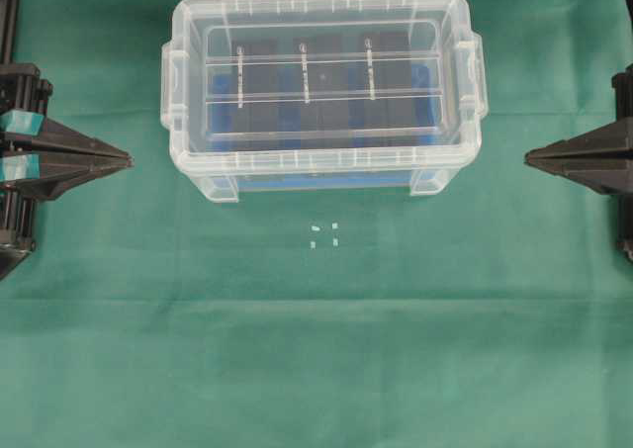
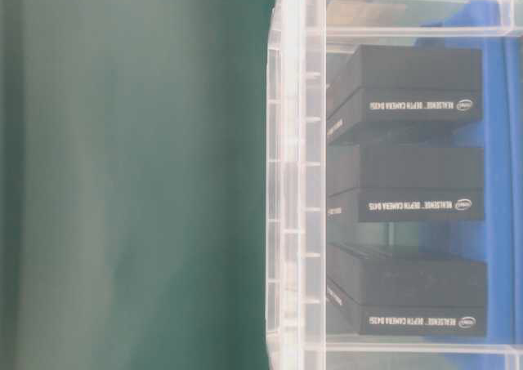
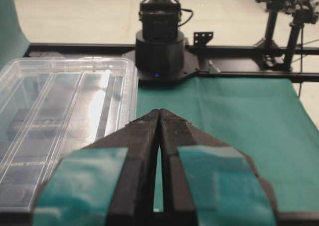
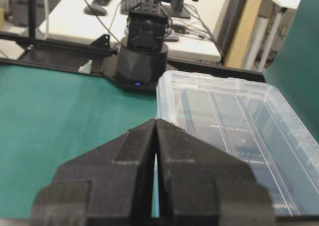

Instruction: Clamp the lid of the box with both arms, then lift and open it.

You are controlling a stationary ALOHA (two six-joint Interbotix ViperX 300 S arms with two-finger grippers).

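Lid [image 1: 322,77] of clear plastic sits seated on the box [image 1: 321,166], its raised rim lapping the tub's top edge and two long ridges running across its panel. Box and lid stand on the green-covered bench [image 1: 316,349], toward the far side, with three black blocks [image 1: 321,82] and a blue floor insert showing through.

Judged from its look, the lid is light, thin and somewhat flexible, with a glossy surface that will be slippery against hard pincer tips. Squeezing the flat panel would only bow it; the stiffer places are the short end rims, above the box's side handle lugs, where the edge overhangs. Even pressure from both ends should keep it level, though a snap fit may drag the light box up with it.

To the left of the box the left pincer [image 1: 127,157], marked with teal tape, points at it with tips closed together, well apart from the wall. To the right of the box the right pincer [image 1: 529,156] mirrors it, likewise pressed together and holding nothing.
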